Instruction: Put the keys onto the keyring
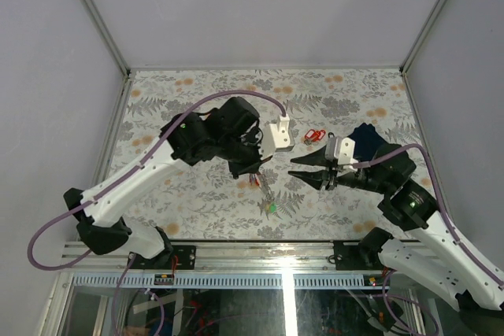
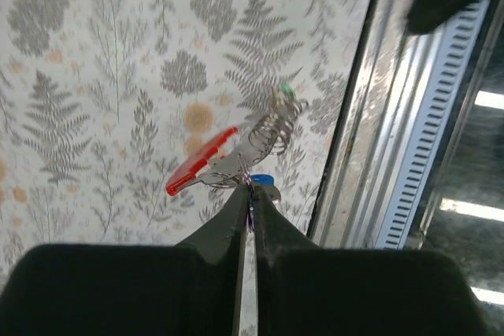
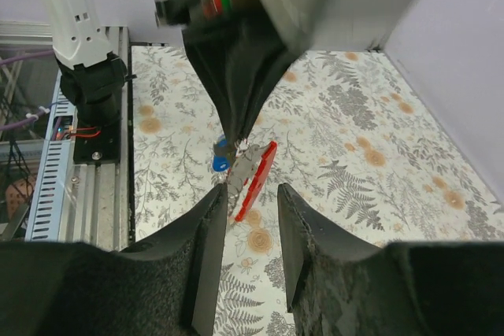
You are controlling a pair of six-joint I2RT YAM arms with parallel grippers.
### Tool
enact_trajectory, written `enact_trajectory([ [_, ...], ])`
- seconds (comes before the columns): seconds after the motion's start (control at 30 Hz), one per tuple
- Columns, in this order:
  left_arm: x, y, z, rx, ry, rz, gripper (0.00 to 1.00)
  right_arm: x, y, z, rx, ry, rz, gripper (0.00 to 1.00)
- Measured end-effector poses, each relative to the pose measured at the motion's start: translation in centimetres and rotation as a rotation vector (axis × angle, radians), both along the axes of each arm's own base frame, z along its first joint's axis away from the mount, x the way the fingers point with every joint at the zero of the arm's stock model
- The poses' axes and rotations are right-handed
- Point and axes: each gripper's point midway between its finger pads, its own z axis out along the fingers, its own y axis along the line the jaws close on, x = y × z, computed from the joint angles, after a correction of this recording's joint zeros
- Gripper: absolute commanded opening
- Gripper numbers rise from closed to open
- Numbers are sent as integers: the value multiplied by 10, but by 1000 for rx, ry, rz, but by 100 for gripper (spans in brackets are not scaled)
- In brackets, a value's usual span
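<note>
The left gripper (image 2: pixel 250 208), matte black fingers pressed together, pinches a thin coiled wire keyring (image 2: pixel 272 127) over the fern-print table (image 1: pixel 197 194). Silvery keys (image 2: pixel 236 164) dangle from it with glossy oblong tags (image 2: pixel 201 172) in red, blue and green. Only the top view shows another red-tagged key (image 1: pixel 316 134) lying beside a navy cloth (image 1: pixel 368 138). The right gripper (image 3: pixel 252 194) stands apart, its black fingers part open short of the hanging keys.
</note>
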Motion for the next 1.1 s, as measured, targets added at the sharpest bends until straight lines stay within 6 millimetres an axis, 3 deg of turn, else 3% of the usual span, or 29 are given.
enact_trajectory([
  [0.13, 12, 9, -30, 142, 13, 54, 0, 0, -4, 1, 8, -8, -21, 37],
  [0.23, 12, 13, -36, 180, 26, 63, 0, 1, -4, -1, 9, -9, -28, 37],
  [0.57, -7, 5, -14, 93, 81, -7, 0, 5, 2, -41, 17, 53, -26, 38],
  [0.87, -18, 1, -12, 70, 118, -56, 0, -7, 27, -29, 118, 58, 150, 40],
  [1.1, -22, 1, -12, 65, 132, -76, 0, -9, 41, -33, 138, 78, 237, 40],
])
